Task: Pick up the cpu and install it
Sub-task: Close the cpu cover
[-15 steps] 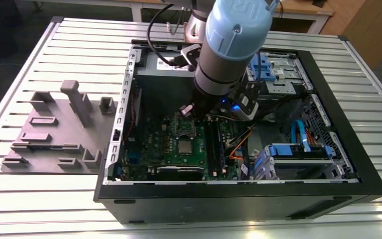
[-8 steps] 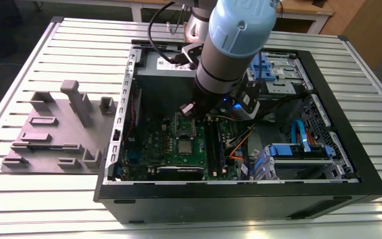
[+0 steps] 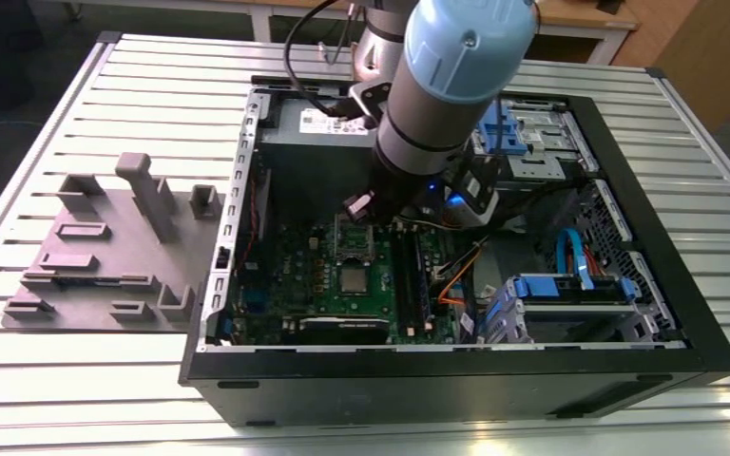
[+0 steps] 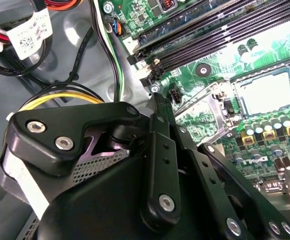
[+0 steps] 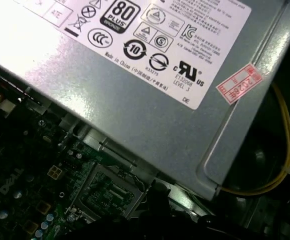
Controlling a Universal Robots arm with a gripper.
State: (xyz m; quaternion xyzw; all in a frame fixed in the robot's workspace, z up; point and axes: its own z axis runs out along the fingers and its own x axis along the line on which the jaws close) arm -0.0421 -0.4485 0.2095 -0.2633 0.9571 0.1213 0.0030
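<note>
Exterior view is showing, at its left, a grey plastic holder block (image 3: 99, 252) sitting on the slatted metal worktop (image 3: 61, 380), with no chip lying on it that I can make out. Just beside it, toward the middle, an open computer case (image 3: 467, 375) is lying on its side with the green circuit board (image 3: 301, 285) facing up.

Near the middle of that board the cpu (image 3: 356, 278) is lying flat in its socket as a small silvery square. In the second wrist view it is showing as a bright pale square (image 4: 263, 92) sitting inside the socket's dark border. Just behind it in the exterior view, the silver metal frame (image 3: 355, 237) with the green centre is standing upright, not folded over the chip. The first wrist view is catching that frame (image 5: 107, 192) beside the big grey power box (image 5: 135, 90) with its white label.

The pincer (image 3: 360, 205) is hanging over the board close to the top of that frame, apart from the cpu. In the second wrist view, the pincer (image 4: 155, 100) is pointing down toward the board beside the long black memory slots (image 4: 210, 35). It is fully shut. Nothing seems to be held in it.

Further toward the exterior view's right, the blue-jointed arm (image 3: 448, 85) is reaching down into the case, and beyond it blue drive brackets (image 3: 568, 285) and cables are filling the far end.

Judging from this, the chip is already resting in place, while the clamping frame is not yet down, so the install is looking only partly done.
</note>
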